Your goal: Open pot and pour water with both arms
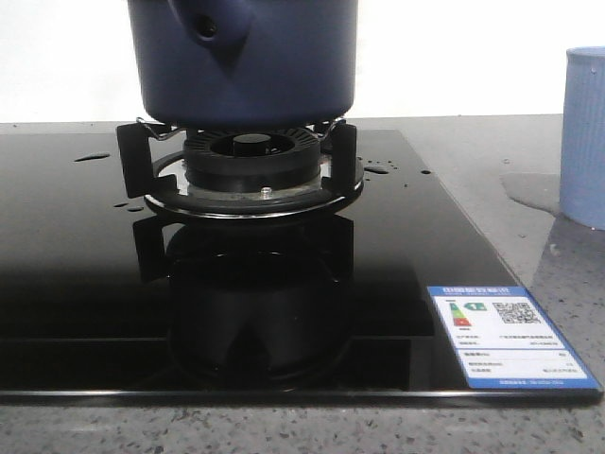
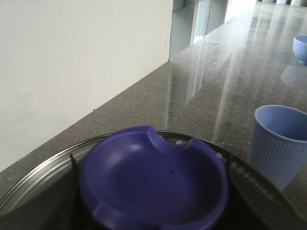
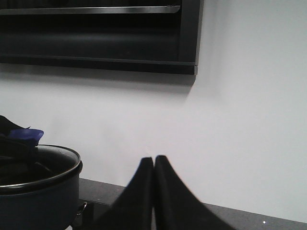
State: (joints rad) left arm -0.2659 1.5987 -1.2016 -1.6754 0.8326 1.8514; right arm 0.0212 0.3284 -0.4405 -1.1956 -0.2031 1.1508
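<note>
The dark navy pot [image 1: 246, 66] stands on the gas burner [image 1: 250, 156], its handle socket [image 1: 210, 28] facing me. In the left wrist view the lid's blue dished knob [image 2: 153, 182] fills the lower middle, with the lid's metal rim [image 2: 38, 175] around it; dark, blurred fingers show on both sides of the knob. In the right wrist view the pot [image 3: 33, 206] is at the edge, and dark parts of my left gripper [image 3: 19, 138] sit at the knob [image 3: 28, 134]; their grip is unclear. My right gripper [image 3: 154, 160] is shut and empty, apart from the pot and facing the wall.
A pale blue ribbed cup [image 1: 586, 132] stands on the grey counter to the right, also in the left wrist view [image 2: 280, 139]. A water puddle [image 1: 534, 194] lies beside it. The black glass cooktop [image 1: 76, 284] carries a label [image 1: 510, 336]. A blue bowl [image 2: 301, 48] is far off.
</note>
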